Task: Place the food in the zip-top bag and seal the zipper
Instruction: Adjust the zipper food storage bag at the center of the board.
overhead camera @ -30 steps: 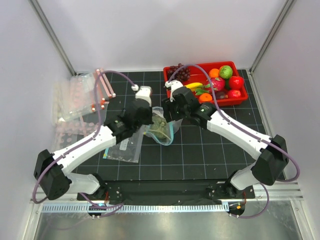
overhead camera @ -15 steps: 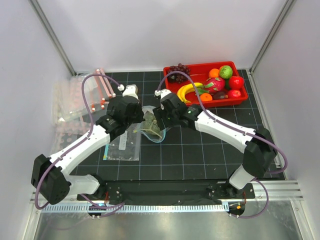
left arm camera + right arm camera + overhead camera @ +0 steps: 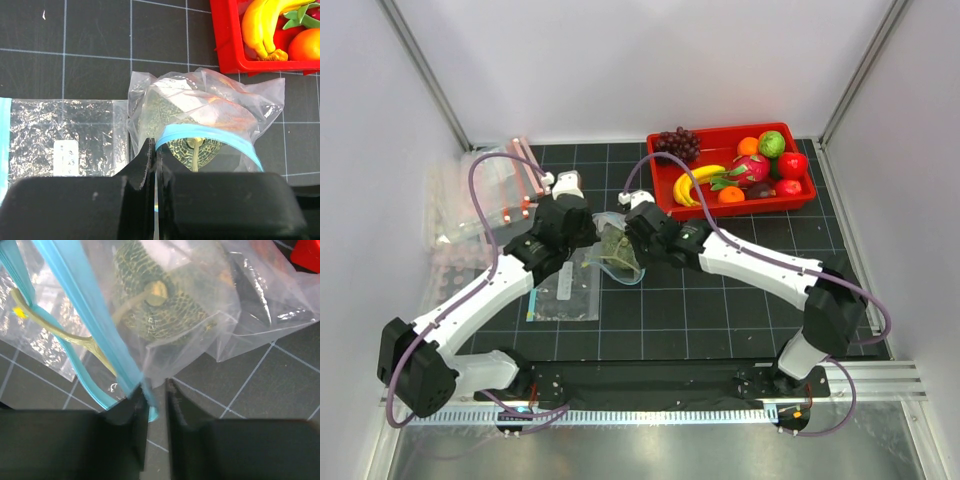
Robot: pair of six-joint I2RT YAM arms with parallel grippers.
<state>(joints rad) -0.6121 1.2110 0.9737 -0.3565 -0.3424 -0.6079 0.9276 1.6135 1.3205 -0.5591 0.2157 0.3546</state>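
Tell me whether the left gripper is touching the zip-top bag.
Touching. The left wrist view shows the left gripper shut on the zip-top bag at one end of its zipper, the plastic pinched between its closed jaws.

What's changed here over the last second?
The left claw carried the zip-top bag, melon inside, leftward from the red tray, uncovering the banana. The right one narrowed around the zipper, not yet clamped; the left stays shut.
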